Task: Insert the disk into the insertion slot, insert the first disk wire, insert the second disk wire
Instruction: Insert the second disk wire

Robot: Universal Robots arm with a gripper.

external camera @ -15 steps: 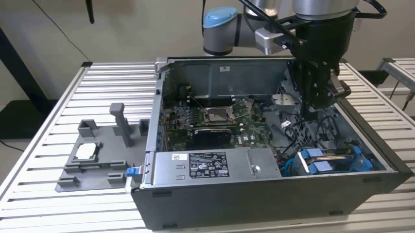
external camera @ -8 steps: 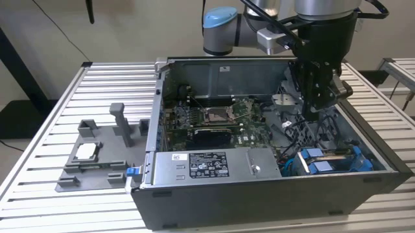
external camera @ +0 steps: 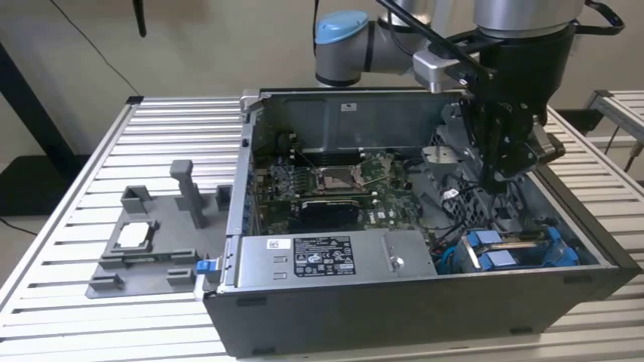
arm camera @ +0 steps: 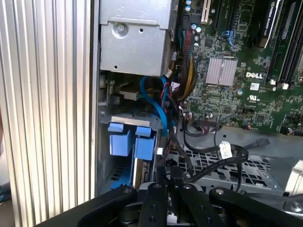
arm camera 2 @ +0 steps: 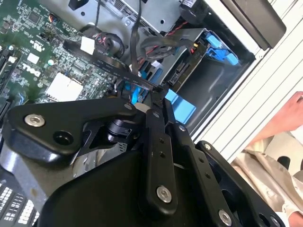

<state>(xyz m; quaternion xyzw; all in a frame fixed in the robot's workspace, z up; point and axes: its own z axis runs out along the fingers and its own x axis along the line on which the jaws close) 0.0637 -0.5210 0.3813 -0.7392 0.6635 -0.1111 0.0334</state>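
The disk (external camera: 513, 250), in its bright blue carrier, sits inside the insertion slot (arm camera 2: 213, 80) at the case's near corner on the exterior view's right. Its blue end tabs (arm camera: 130, 139) stick out of the bay. My gripper (external camera: 500, 177) hangs inside the black computer case (external camera: 403, 317), just above and behind the disk. In the second wrist view the gripper (arm camera 2: 158, 94) is shut, pinching the end of a flat black disk wire (arm camera 2: 109, 61) that runs back over the motherboard. The fingertips (arm camera: 163, 172) are close to the disk's rear edge.
A grey power supply box (external camera: 322, 256) fills the case's near side. Blue and black cables (arm camera: 158, 101) crowd the space beside the bay. A grey plastic fixture (external camera: 151, 241) with upright posts stands on the slatted table at the exterior view's left. A person's hand (arm camera 2: 293, 113) is beyond the case.
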